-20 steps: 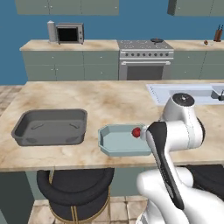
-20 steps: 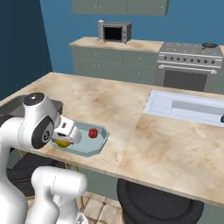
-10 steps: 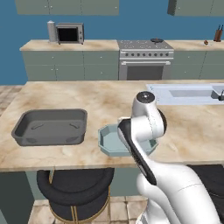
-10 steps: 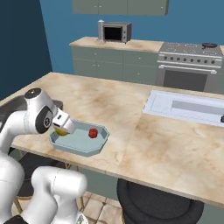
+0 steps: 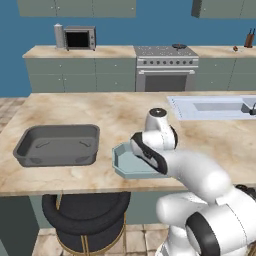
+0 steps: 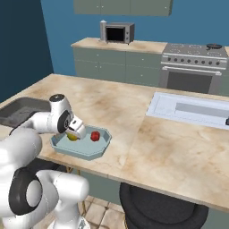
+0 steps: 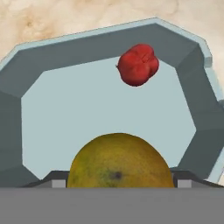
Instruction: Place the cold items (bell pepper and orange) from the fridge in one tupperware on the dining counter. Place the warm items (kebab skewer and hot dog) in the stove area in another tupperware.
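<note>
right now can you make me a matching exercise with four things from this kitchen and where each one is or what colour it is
Things:
1. bell pepper
2. orange
3. dark tray
4. microwave

Descriptions:
a. on the back counter, left of the stove
b. red, lying at the far side of the light blue container
c. on the counter, left of the light blue container
d. between the jaws, over the light blue container

Pairs: 1-b, 2-d, 3-c, 4-a

The tabletop [image 6: 147,147] looks like polished beige marble with brown veining. The pale blue tupperware [image 7: 109,52] seems smooth matt plastic. The orange [image 7: 119,161] has a dull, faintly mottled skin; the red bell pepper [image 7: 138,64] looks smooth and softly matt. The dark grey tupperware [image 5: 56,145] looks matt too.
</note>
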